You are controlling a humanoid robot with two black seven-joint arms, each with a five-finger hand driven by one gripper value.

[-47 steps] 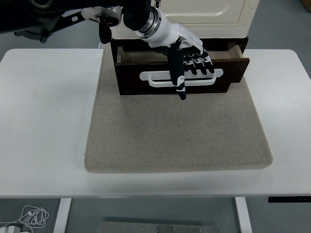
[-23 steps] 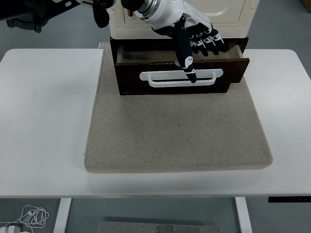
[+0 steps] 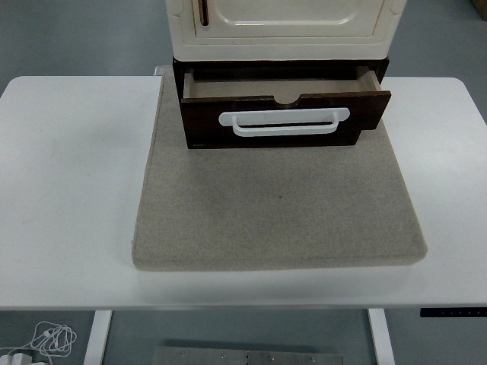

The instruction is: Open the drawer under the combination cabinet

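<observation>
A dark brown drawer (image 3: 281, 114) with a white handle (image 3: 283, 122) stands pulled partway out from under the cream cabinet (image 3: 283, 29) at the back of the table. Its inside (image 3: 274, 87) shows as a shallow wooden tray with nothing visible in it. The drawer front sits slightly askew, its left end further out. Neither robot hand is in the picture.
The cabinet rests on a grey felt mat (image 3: 278, 199) that covers the middle of the white table (image 3: 68, 190). A dark handle (image 3: 203, 11) shows on the cabinet door at the top. Cables (image 3: 47, 338) lie on the floor at the bottom left.
The left hand, which was at the drawer handle with fingers hooked over it, lifted up and back and has left the view. The drawer stays pulled out.
</observation>
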